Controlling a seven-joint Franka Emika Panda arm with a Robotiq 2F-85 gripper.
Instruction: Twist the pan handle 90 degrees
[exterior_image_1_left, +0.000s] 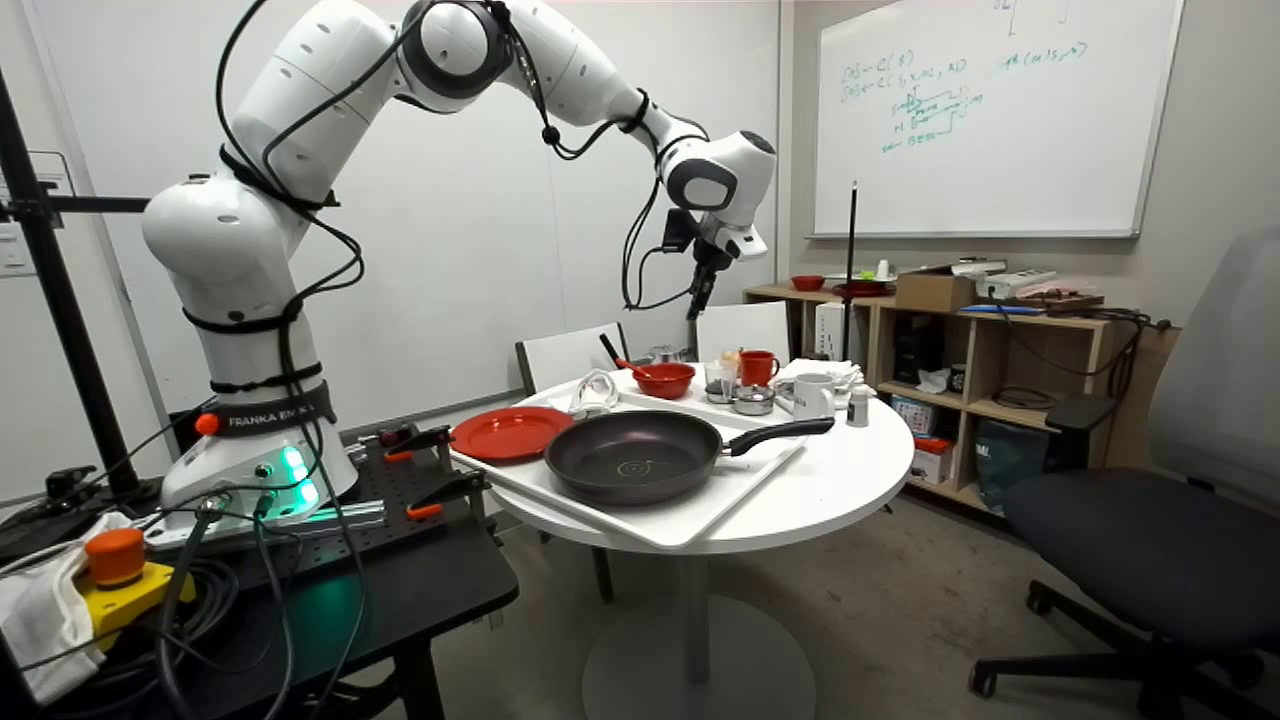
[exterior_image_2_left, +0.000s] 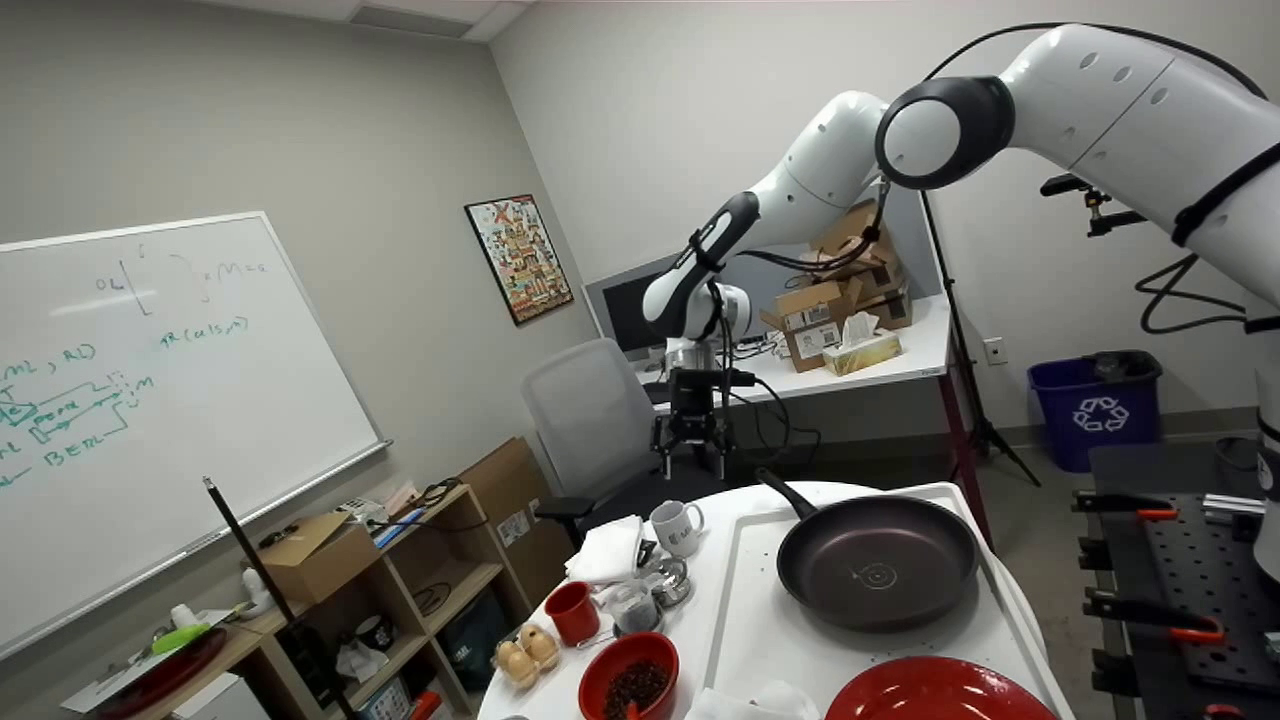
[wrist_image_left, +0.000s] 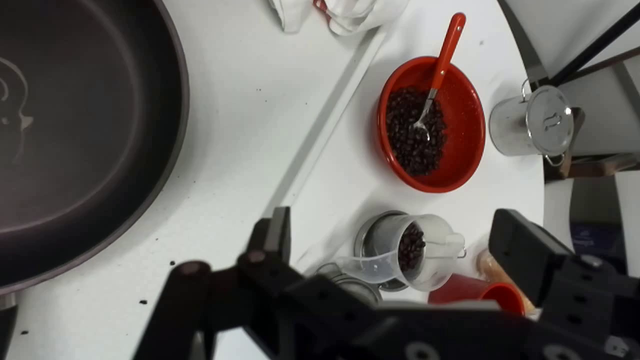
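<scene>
gripper (wrist_image_left: 395, 227) hangs up in the air, fingers spread, nothing held. pan (exterior_image_1_left: 635, 460) sits on tray (exterior_image_2_left: 755, 600); pan handle (exterior_image_1_left: 780, 435) sticks out pointing away from robot base (exterior_image_1_left: 250, 465). wrist view: only the handle's root shows, lower left, well apart from fingers, axis looks approx square to their closing line. imo: shift over, drop, min wrist rot b4 grip.

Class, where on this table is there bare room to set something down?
Free: the tray between the black pan and the rim facing the red bowl, save dark specks; also tabletop between tray, white mug and outer edge. Crowded: around the clear measuring cup, red bowl and red mug.
</scene>
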